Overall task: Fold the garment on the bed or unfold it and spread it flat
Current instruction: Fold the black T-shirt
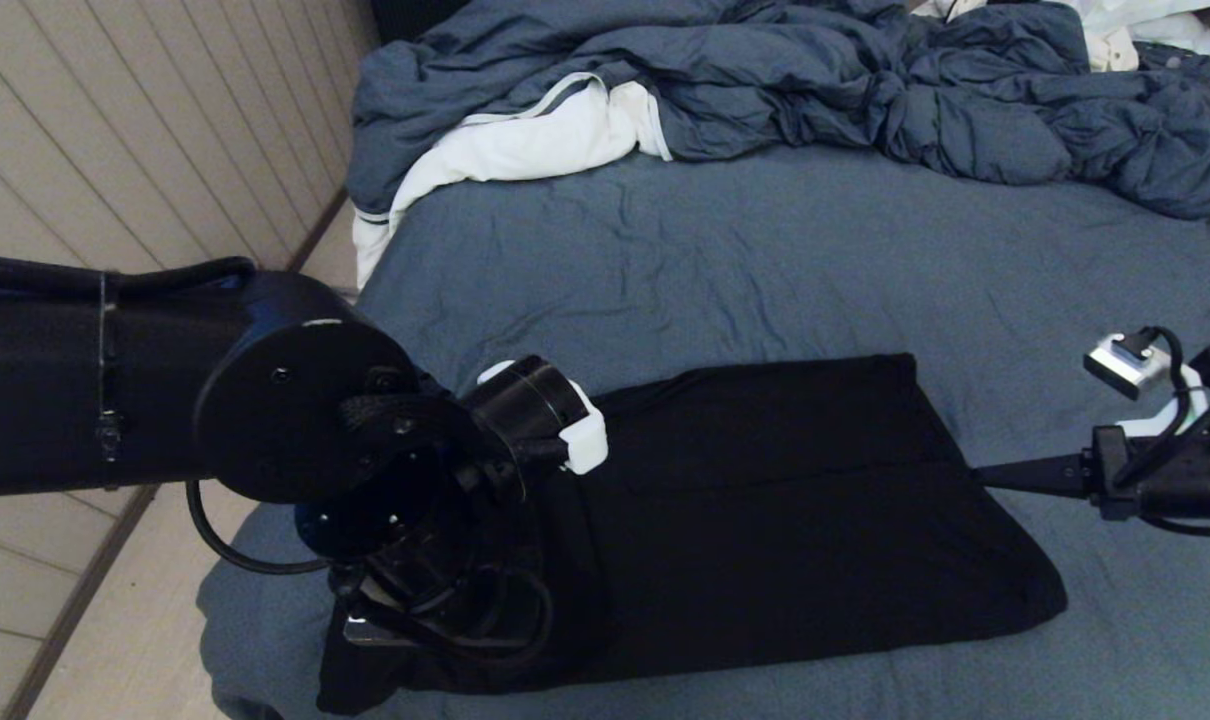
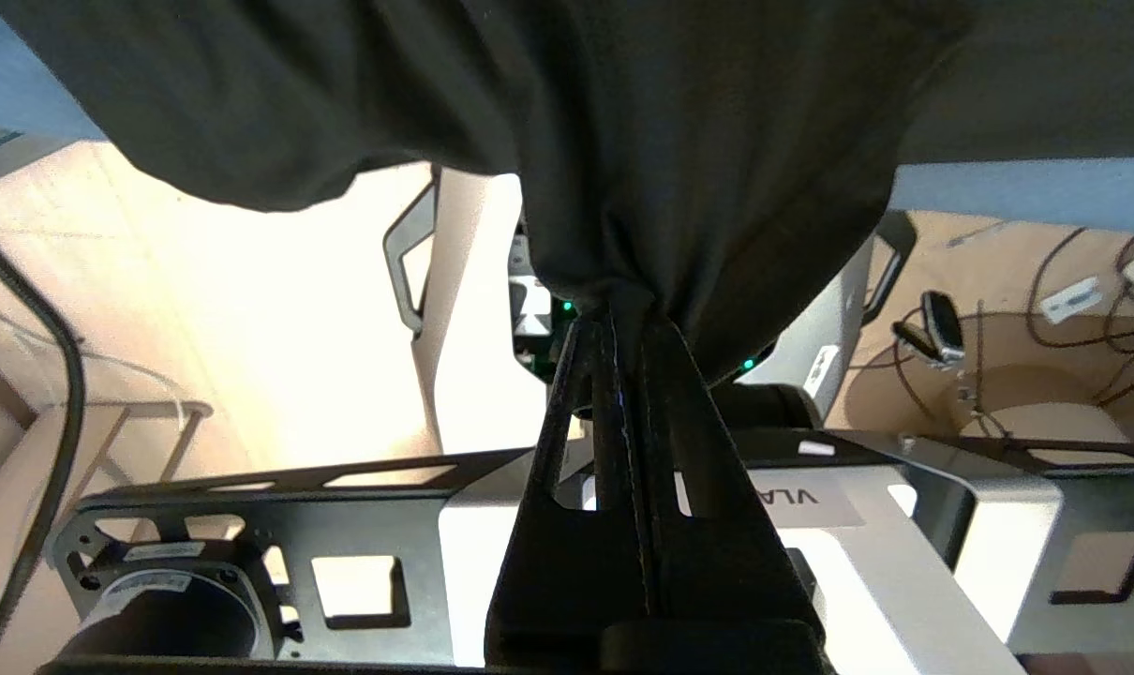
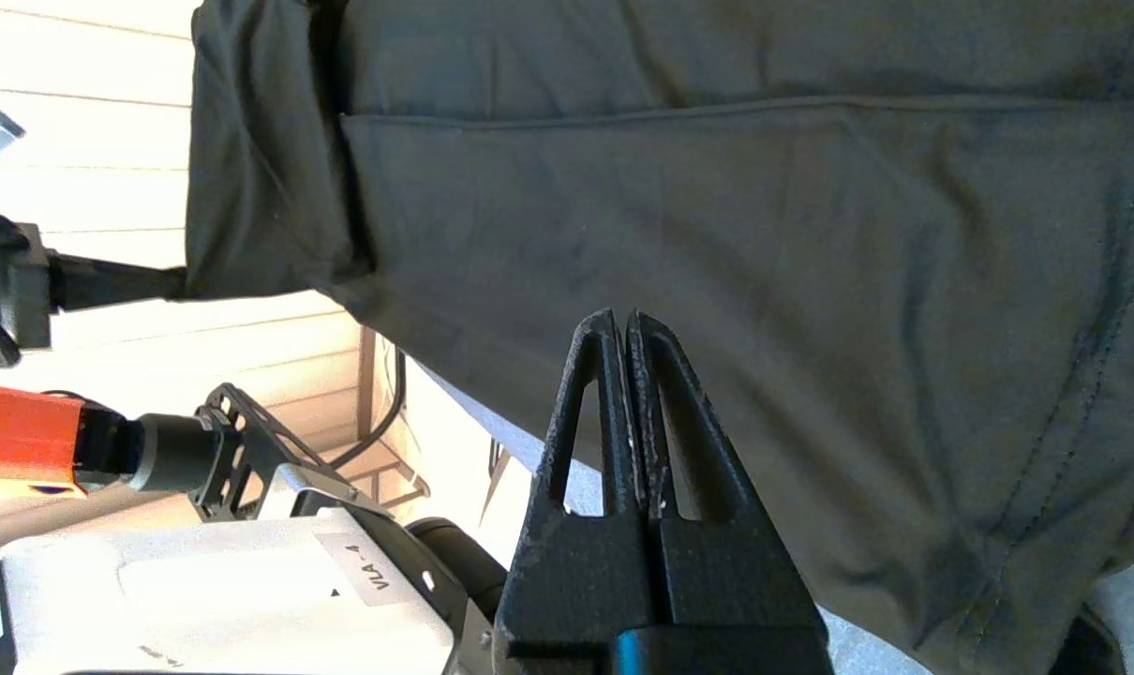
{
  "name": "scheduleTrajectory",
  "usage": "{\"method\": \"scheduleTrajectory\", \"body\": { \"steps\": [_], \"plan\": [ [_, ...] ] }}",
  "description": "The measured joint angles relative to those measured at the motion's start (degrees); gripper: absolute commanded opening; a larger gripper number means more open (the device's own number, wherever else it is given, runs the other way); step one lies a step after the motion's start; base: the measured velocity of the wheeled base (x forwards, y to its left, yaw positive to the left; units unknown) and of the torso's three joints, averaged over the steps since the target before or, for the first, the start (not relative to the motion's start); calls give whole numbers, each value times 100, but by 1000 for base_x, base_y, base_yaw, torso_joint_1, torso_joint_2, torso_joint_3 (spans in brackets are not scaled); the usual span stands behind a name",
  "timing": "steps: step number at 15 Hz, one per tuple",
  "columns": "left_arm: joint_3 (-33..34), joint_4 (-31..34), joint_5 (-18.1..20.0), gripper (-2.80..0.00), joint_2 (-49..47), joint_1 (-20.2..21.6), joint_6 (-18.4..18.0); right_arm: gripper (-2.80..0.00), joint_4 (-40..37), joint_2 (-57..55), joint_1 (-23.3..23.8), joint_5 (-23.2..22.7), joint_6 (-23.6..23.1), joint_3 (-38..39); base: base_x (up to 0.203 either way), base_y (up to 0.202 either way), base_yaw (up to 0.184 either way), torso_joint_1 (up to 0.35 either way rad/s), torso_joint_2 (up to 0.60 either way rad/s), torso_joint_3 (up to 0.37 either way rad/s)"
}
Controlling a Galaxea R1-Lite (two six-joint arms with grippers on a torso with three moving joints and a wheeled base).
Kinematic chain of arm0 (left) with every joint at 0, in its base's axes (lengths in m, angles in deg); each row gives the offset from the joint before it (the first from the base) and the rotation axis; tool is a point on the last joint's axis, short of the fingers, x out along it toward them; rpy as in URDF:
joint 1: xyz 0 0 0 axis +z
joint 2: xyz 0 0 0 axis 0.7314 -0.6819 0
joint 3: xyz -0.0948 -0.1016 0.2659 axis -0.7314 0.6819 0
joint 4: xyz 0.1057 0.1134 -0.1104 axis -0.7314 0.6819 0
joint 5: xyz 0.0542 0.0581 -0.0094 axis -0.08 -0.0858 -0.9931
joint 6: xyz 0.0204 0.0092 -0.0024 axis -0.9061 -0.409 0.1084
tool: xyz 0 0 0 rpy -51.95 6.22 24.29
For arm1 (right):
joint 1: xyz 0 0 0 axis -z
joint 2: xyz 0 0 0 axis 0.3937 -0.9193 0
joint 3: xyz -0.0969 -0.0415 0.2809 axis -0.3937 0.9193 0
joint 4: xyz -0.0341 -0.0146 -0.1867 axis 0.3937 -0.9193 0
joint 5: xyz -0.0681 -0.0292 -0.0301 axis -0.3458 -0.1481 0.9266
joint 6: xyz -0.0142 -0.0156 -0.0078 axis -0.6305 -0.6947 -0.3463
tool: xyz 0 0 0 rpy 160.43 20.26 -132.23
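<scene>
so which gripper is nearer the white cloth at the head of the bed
Left. The left gripper, shut on the black t-shirt, is on the same side of the bed as the white cloth. The right gripper sits at the shirt's opposite edge, farther away.

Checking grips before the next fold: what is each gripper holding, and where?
Left gripper pinches a bunched edge of the garment; right gripper is shut, holding nothing.

My head camera looks forward and down over the bed (image 1: 785,270). Both wrist cameras sit close behind my fingers, facing the same black shirt (image 1: 765,500) from opposite ends.
</scene>
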Motion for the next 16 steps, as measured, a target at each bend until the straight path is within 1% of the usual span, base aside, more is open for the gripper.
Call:
{"method": "scheduleTrajectory", "body": {
  "steps": [2, 5, 6, 9, 11, 12, 16],
  "plan": [
    [117, -13, 20, -280, -66, -74, 105, -280, 0, -9, 4, 0, 0, -5, 0, 0, 0, 0, 0, 0],
    [341, -218, 20, -280, -103, -116, 118, -280, 0, -20, 1, 1, 0, -9, 0, 0, 0, 0, 0, 0],
    [371, -236, 13, 0, -110, -123, 118, -280, 0, -20, -1, 0, 1, -9, 0, 0, 0, 0, 0, 0],
    [380, -232, -22, 0, -105, -124, 119, -280, 0, -20, -1, 1, -1, -7, 0, 0, 0, 0, 0, 0],
    [249, -240, -36, 0, -51, -124, 210, -280, 0, -20, -1, 1, 1, -7, 0, 0, 0, 0, 0, 0],
    [170, -250, -102, 0, -7, -124, 234, -280, 0, -20, -1, 1, 1, -5, 0, 0, 0, 0, 0, 0],
    [-384, -312, -731, 0, 201, -50, 163, -280, 0, -20, 1, -6, -1, -5, 0, 0, 0, 0, 0, 0]
  ]
}}
